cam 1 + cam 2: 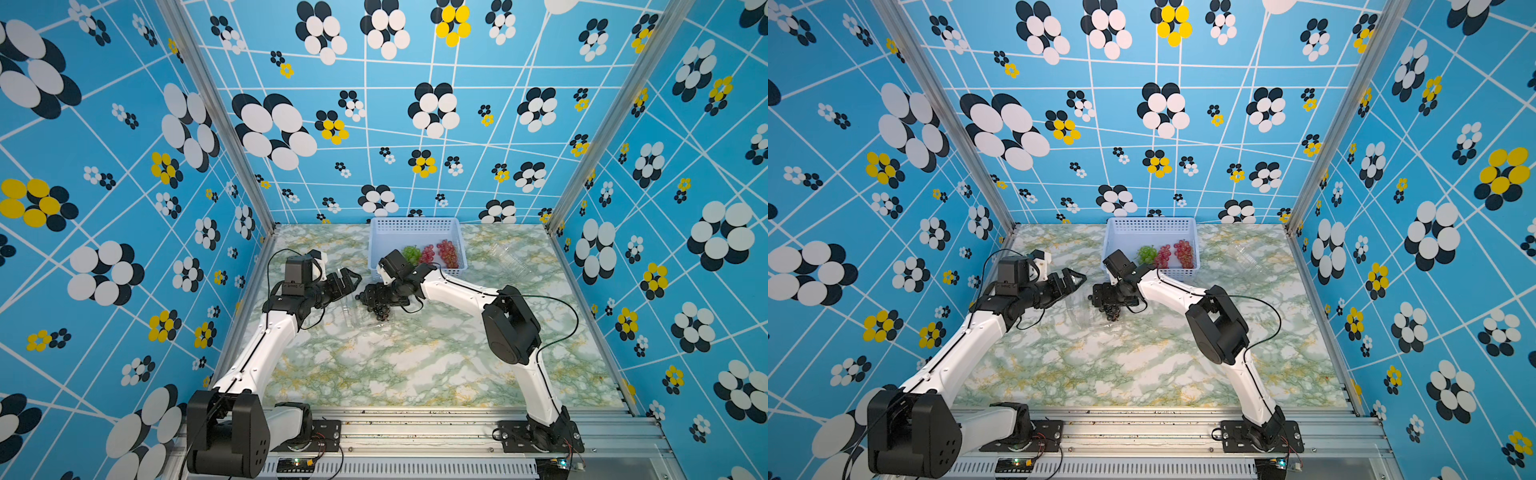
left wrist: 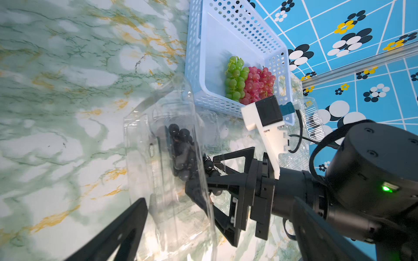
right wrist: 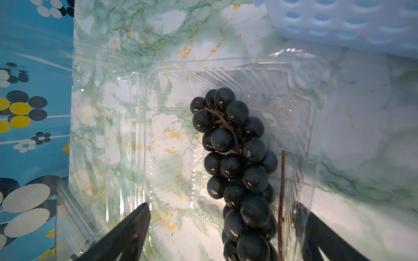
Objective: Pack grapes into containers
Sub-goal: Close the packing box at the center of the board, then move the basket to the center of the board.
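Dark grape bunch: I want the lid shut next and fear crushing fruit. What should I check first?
1. Dark grape bunch lying in the clear clamshell: ok.
2. Right claw open: ok.
3. Right claw withdrawn from the clamshell: not ok, its fingers flank the bunch.
4. Left claw open: ok.
5. Stem fully inside the rim: cannot tell.

This is a robot test booth, the kind found in a lab. A table (image 1: 415,374) with a green-and-white stone look sits in the middle. Around the table stand three walls (image 1: 124,166) of blue paper with black, white and yellow flowers, held up by silver metal posts (image 1: 216,112). At the table's front edge, two white-and-black robot arms (image 1: 266,353) are bolted to a metal rail (image 1: 415,424), next to a small board with wires and a light (image 1: 296,462).
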